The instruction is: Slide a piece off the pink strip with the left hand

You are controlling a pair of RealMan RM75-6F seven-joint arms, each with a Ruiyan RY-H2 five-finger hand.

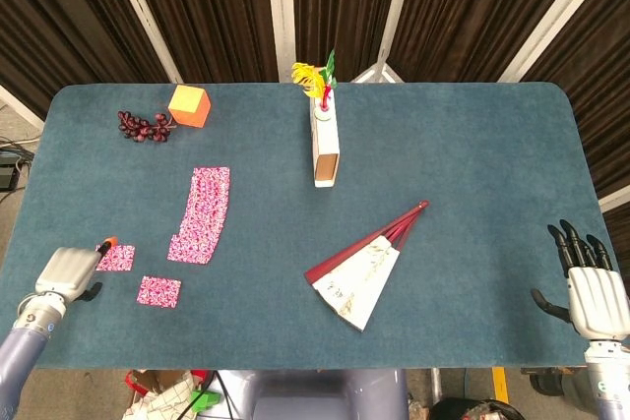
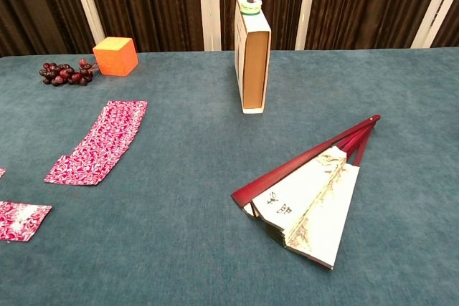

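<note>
Left hand (image 1: 67, 270), one finger out and the thumb apart, touches a pink piece (image 1: 116, 258) beside the strip (image 1: 202, 213); right hand (image 1: 591, 297) rests spread.

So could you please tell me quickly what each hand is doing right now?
Left hand: fingertip touches a pink piece, grips nothing; the hand is partly open.
Right hand: open, fingers apart, holding nothing.

My left hand (image 1: 67, 270) outside the chest view; slid piece (image 1: 115, 258) partly under its fingertip, contact unclear.
</note>
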